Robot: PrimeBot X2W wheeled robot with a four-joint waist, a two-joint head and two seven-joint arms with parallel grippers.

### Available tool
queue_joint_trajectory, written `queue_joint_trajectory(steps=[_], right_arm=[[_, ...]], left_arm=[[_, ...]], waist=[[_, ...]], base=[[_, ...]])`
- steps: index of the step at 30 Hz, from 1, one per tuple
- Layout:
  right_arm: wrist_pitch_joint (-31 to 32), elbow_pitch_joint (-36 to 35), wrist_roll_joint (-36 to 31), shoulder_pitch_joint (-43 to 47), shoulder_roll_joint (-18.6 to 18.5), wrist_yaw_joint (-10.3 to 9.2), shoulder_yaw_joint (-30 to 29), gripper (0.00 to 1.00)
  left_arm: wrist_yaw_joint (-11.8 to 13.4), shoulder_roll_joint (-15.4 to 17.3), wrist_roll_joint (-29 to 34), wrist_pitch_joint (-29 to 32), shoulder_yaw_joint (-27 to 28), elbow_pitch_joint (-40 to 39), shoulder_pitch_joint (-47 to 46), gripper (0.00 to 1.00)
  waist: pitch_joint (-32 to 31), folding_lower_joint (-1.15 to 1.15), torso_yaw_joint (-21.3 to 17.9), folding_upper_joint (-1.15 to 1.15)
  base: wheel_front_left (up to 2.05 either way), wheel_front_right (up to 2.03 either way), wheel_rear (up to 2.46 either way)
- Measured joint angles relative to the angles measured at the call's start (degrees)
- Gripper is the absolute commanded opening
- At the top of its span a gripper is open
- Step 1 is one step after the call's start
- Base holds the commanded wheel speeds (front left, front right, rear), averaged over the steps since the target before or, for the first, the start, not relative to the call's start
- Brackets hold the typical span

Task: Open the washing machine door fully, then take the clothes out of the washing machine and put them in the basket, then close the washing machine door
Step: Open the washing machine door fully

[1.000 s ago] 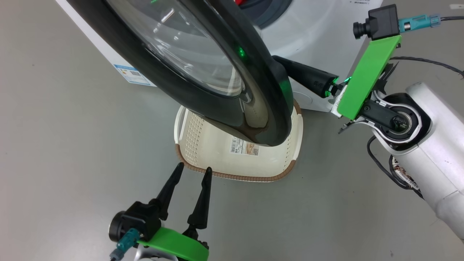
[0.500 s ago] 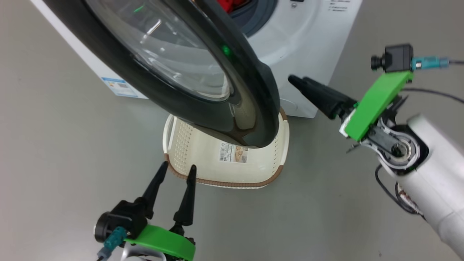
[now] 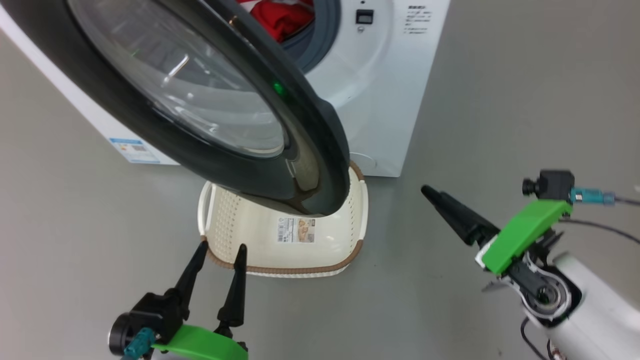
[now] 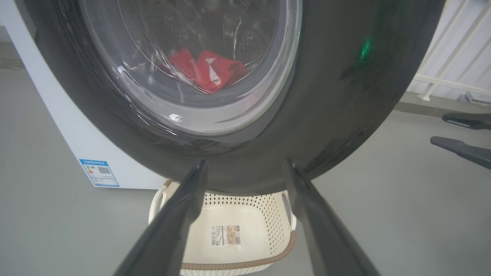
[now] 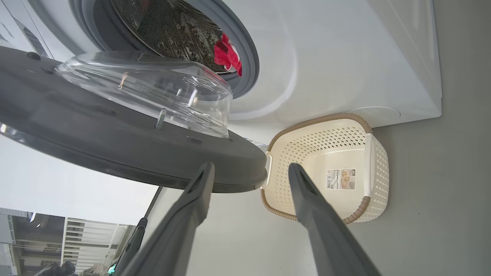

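The washing machine door (image 3: 165,125), black-rimmed with a bulging glass bowl (image 5: 153,88), stands swung out over the cream basket (image 3: 345,220) on the floor before the white washing machine (image 3: 380,100). Red clothes (image 3: 280,17) lie in the drum, and show through the glass as clothes (image 4: 209,71) in the left wrist view. My left gripper (image 3: 222,247) is open, just short of the basket's near rim, below the door (image 4: 345,96). My right gripper (image 3: 430,194) hangs to the right, apart from the door's edge. The right wrist view shows my right gripper (image 5: 251,166) open and holding nothing.
Grey floor spreads on all sides. A blue label (image 3: 135,150) is stuck low on the machine's front panel. A white railing (image 4: 452,57) stands beyond the door. The door's lower edge overhangs the back of the basket (image 5: 318,120).
The camera has shifted, so more of the machine shows. My right gripper has pulled back from the door's edge, down and to the right. The left gripper keeps its place by the basket.
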Motion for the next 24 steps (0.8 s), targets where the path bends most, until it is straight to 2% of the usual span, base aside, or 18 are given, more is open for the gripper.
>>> queue_joint_trajectory(steps=[8,16,22,24], right_arm=[[-5.9,1.0,-2.0,6.5,-0.5,0.0,1.0,1.0],[-15.1,2.7,-6.3,9.7,-1.6,0.0,2.9,1.0],[-17.8,5.2,-14.1,10.2,-2.7,0.0,4.6,1.0],[-17.8,6.1,-16.7,10.4,-2.4,0.0,3.4,1.0]], left_arm=[[-0.1,0.0,0.2,0.0,1.7,0.5,1.7,1.0],[-0.5,0.0,0.7,0.0,3.1,0.7,2.8,1.0],[-0.5,0.0,0.7,0.0,4.1,0.9,3.1,1.0],[-0.6,0.0,0.7,0.0,4.2,0.9,3.1,1.0]], waist=[[-1.9,0.0,-2.2,0.0],[-3.4,0.0,-3.9,0.0],[-3.5,0.0,-4.7,0.0],[-3.4,0.0,-4.9,0.0]], base=[[0.0,0.0,0.0],[0.0,0.0,0.0],[0.0,0.0,0.0],[0.0,0.0,0.0]])
